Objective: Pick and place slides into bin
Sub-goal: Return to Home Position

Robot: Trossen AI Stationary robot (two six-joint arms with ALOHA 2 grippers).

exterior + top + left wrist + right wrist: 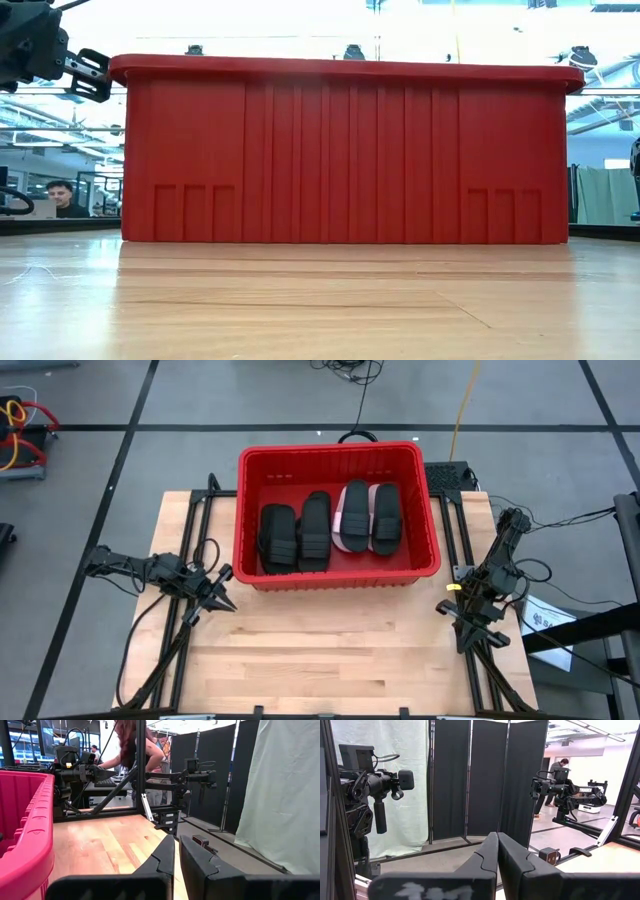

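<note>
left gripper [176, 840]: fingers pressed together, holding nothing, just off the bin's [330, 450] front-left corner; the nearer arm. right gripper [496, 836]: fingers pressed together, empty, beside the bin's front-right corner. slides [314, 532]: black and pink, side by side inside the bin, long axes front-to-back.

Left gripper [176, 841] and right gripper [497, 836] both closed, empty, held around bin-rim height, well apart.
</note>
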